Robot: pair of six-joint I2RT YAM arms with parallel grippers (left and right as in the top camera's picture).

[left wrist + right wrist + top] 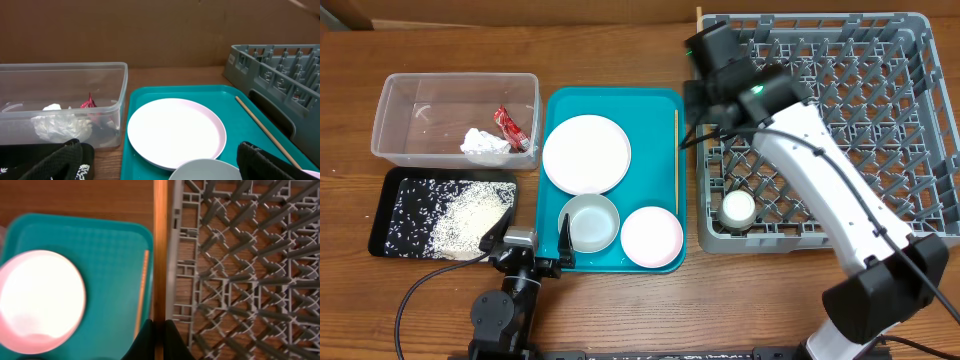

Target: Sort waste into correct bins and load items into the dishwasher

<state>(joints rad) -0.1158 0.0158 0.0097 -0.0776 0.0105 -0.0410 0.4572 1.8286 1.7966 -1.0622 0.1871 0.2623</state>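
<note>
Housing of the right arm covers its fingers from overhead, but the wrist view shows the fingertips at the bottom edge. That view shows the right claw (159, 331) pinched on a chopstick (160, 255), which runs up out of frame over the strip just right of the teal tray (110, 245), beside the dish rack (240, 255). The second chopstick (141, 290) lies along the tray's right edge, just left of the held one and clear of the claw. At the tray's near left corner the left claw (530, 238) is spread wide and holds nothing, with a bowl (590, 222) beside its right finger. A plate (586, 153) sits on the tray's far half. Right of the tray, a cup (738, 208) stands in the rack.
</note>
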